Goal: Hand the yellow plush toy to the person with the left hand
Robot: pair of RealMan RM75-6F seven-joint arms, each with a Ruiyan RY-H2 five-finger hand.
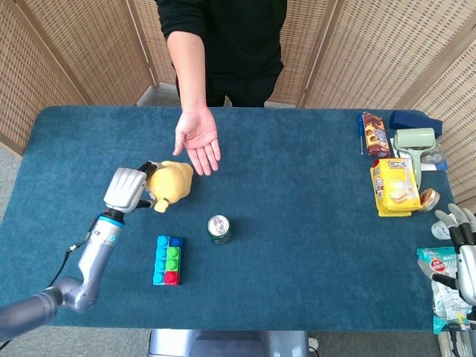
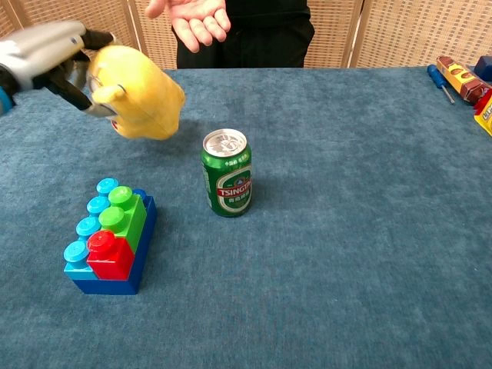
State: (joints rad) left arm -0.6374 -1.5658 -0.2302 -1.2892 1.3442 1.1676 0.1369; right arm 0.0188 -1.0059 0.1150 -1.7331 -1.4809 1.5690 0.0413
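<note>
Plush toy [image 1: 171, 182], yellow, soft and surely light, sits in the left hand [image 1: 128, 191], gripped at its side near the person's open palm [image 1: 198, 141]. Chest view: toy lifted clear of the table [image 2: 346, 231]; squashy, so a full wrap suits.

i count one yellow plush toy [image 1: 170, 183], one green can [image 1: 219, 229], one brick stack [image 1: 169, 260] and two robot hands, left hand [image 1: 127, 190] and right hand [image 1: 461, 239].

Left hand [image 1: 128, 190] reaches forward off a bent arm, fingers [image 2: 73, 81] wrapped around the plush toy [image 2: 137, 94]; right hand [image 1: 460, 238] high at the edge, fingers spread.
</note>
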